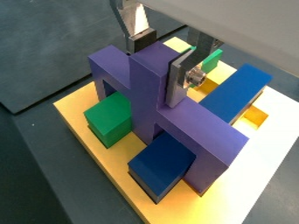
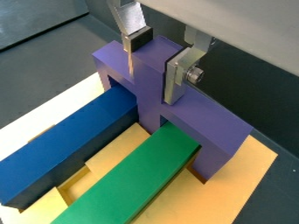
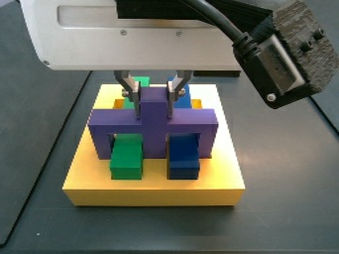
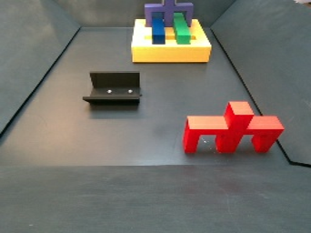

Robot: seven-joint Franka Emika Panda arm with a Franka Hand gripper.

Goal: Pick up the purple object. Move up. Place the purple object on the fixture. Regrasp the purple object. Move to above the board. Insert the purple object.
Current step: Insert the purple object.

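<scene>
The purple object (image 1: 176,131) (image 2: 211,122) (image 3: 153,124) (image 4: 168,13) sits on the yellow board (image 1: 105,149) (image 3: 153,189) (image 4: 170,53), its legs straddling the green bar (image 1: 111,118) (image 2: 135,179) and the blue bar (image 1: 163,162) (image 2: 65,144). My gripper (image 1: 159,63) (image 2: 155,63) (image 3: 155,91) is directly above it, shut on the raised central stub. One silver finger (image 1: 177,79) lies flat against the stub's side. The fixture (image 4: 113,88) stands bare on the floor, well away from the board.
A red pronged piece (image 4: 234,130) stands on the dark floor at the near right in a side view. The arm's large white housing (image 3: 133,35) hangs over the board. Dark walls border the floor.
</scene>
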